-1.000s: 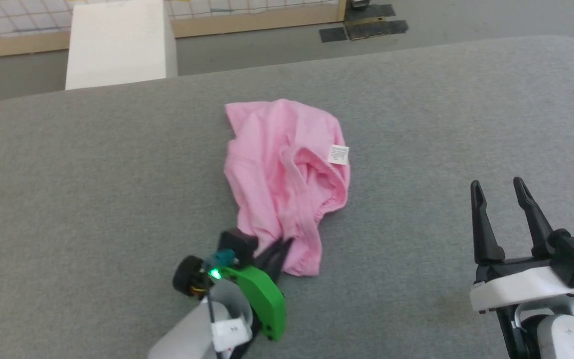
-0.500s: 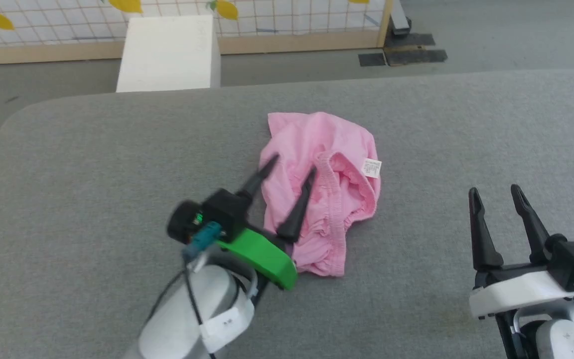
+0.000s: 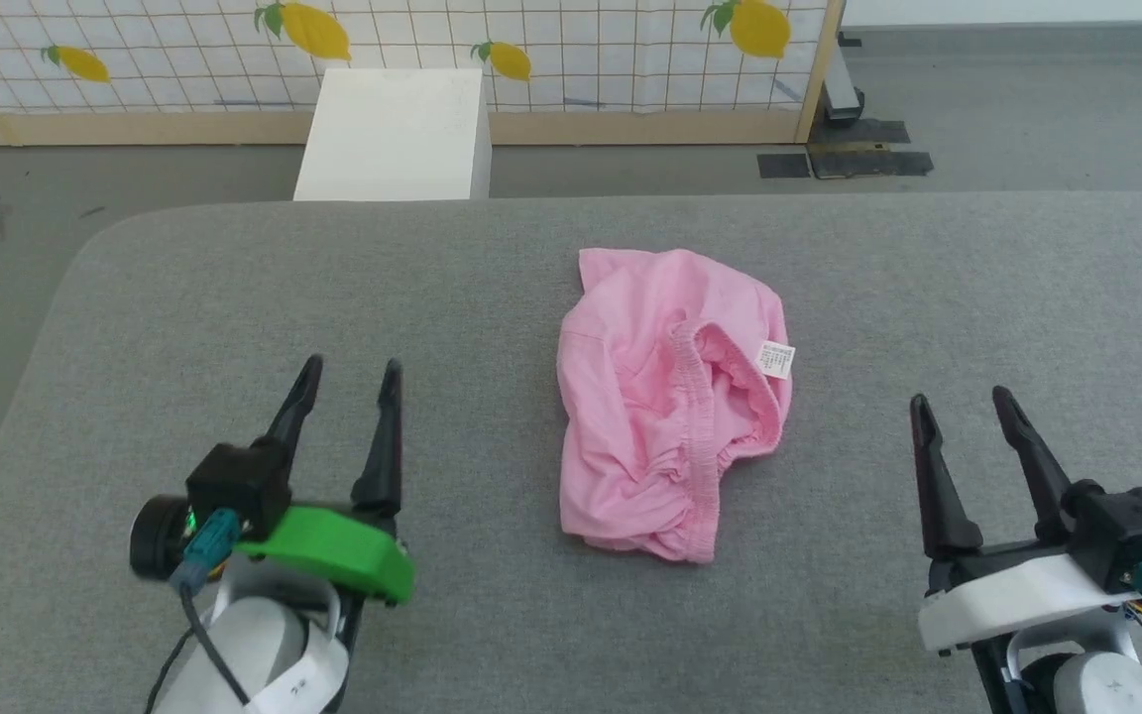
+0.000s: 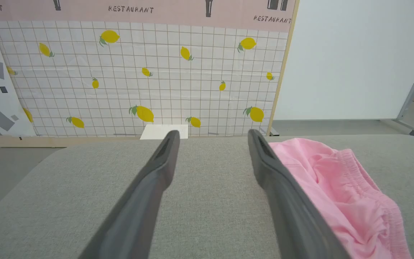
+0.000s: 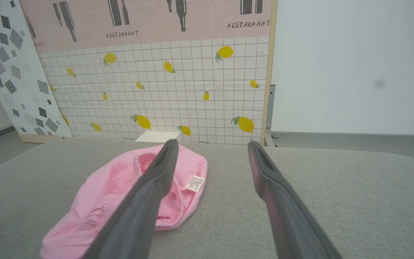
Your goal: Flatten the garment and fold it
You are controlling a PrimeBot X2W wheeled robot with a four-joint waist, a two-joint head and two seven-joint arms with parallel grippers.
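Observation:
The pink garment [image 3: 665, 397] lies crumpled in a heap at the middle of the grey padded table [image 3: 492, 288], its gathered elastic band curling down the right side and a small white label [image 3: 775, 359] at its right edge. My left gripper [image 3: 351, 369] stands open at the lower left, well apart from the cloth, nothing between its fingers. My right gripper [image 3: 962, 399] stands open at the lower right, also clear of the cloth. The left wrist view has the garment [image 4: 340, 187] right of the left gripper [image 4: 212, 135]. In the right wrist view the garment [image 5: 120, 190] lies left of the right gripper [image 5: 210, 144].
A white box [image 3: 395, 134] stands on the floor just beyond the table's far edge. Behind it runs a tiled lemon-print panel [image 3: 531, 40] on a wooden base. The table's rounded left corner [image 3: 85, 248] drops to grey floor.
My left gripper has let go of the garment's near edge, opened and drawn back to the lower left. The garment now lies free. The head camera has tilted up, shifting the whole picture.

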